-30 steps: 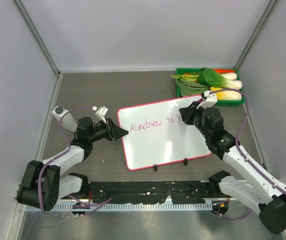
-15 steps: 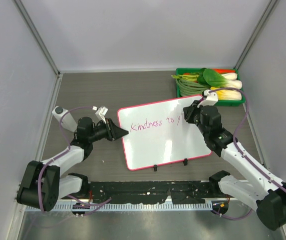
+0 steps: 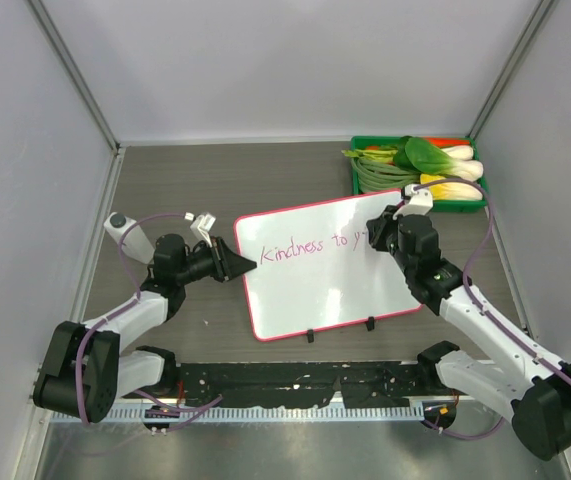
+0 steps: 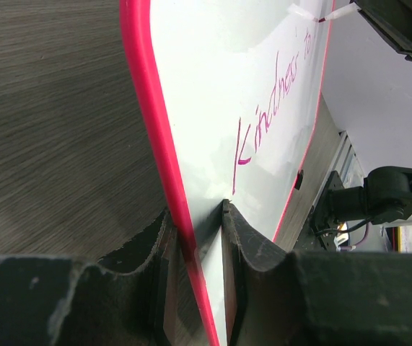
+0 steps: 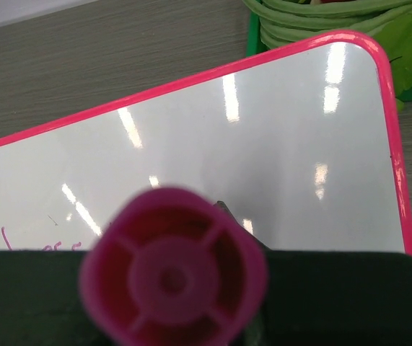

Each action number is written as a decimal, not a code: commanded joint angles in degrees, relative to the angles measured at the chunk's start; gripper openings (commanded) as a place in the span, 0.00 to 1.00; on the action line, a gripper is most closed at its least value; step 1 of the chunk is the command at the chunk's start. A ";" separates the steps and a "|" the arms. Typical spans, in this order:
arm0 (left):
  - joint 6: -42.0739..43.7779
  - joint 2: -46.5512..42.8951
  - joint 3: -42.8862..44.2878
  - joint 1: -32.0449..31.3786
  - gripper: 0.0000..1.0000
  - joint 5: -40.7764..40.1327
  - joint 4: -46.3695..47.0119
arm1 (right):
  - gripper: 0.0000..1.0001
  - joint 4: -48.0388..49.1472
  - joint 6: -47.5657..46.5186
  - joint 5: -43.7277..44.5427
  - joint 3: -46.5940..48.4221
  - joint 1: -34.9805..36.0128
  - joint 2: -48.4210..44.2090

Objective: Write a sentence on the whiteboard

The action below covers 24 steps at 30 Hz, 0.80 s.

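The whiteboard [image 3: 325, 265] is held up at a slant over the dark, wood-look table [image 3: 185, 190], between the two arms and turned a little crooked. The left claw [image 4: 195, 238] is pinched shut on the board's left edge, one finger on top and one under the pink rim. The right claw [image 3: 380, 232] is closed around a marker pen [image 5: 173, 270], whose round pink back end fills the wrist view. Its tip is down by the last letter. The sentence [image 3: 305, 247] runs across the top half of the board in thin pink loopy writing and reads "Kindness to y" so far, so I think more words are to come. To do this part well, the left claw should hold the board tight so it cannot slide. The pen should press softly and go slowly, so the letters stay the same size and in a straight row. There is not much room left on the right, so the next words may need a new row below. The board is shiny and smooth with round corners, and lights shine off it. Two little black clips [image 3: 308, 336] sit on its near edge. A green tray [image 3: 356, 180] of vegetables [image 3: 425, 165] sits just past the far right corner, so the arm should not bump it.
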 commanded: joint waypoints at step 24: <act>4.17 0.72 0.01 -1.67 0.00 -0.58 -2.89 | 0.02 -0.99 -0.24 3.60 -0.68 -0.16 -2.45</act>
